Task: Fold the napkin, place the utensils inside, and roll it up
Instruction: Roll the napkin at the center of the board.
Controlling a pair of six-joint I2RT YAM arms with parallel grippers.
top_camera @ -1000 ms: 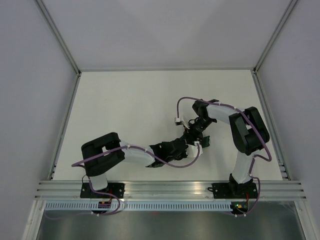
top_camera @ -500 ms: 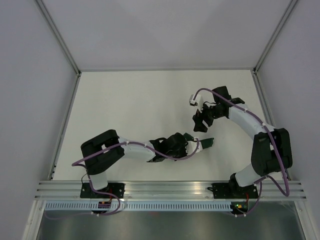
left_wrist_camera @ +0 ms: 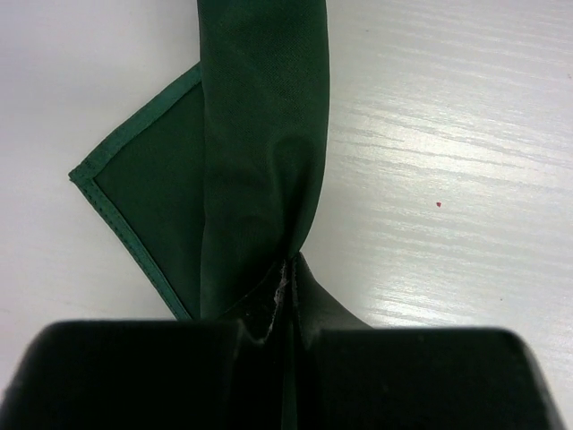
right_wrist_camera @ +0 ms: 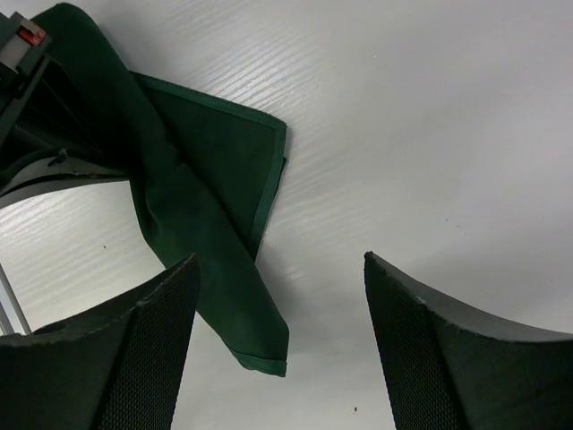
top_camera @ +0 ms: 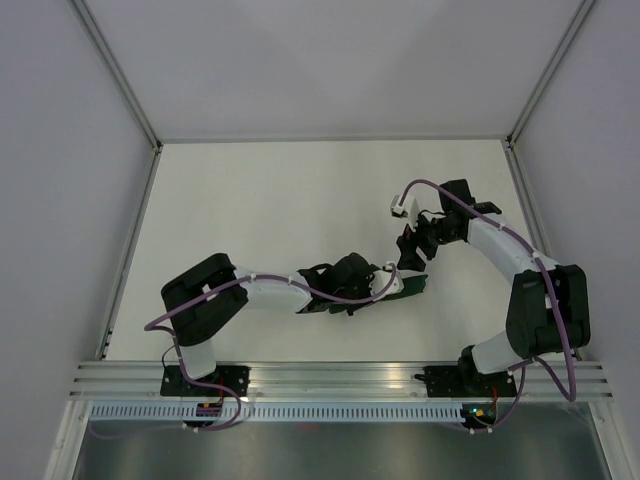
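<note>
White tabletop point(top_camera: 260, 210) fills the walled cell, and the napkin point(left_wrist_camera: 260, 134) lies near its front middle, bunched into a narrow band. The left gripper point(left_wrist_camera: 288, 296) is clamped tight partway along the band, and the band's long axis runs straight away from it toward the right arm. The right gripper point(right_wrist_camera: 279, 262) hangs wide open and empty over one end, with the cloth off-centre beneath one finger. No utensils show anywhere, and the left gripper's body hides the pinched part.
</note>
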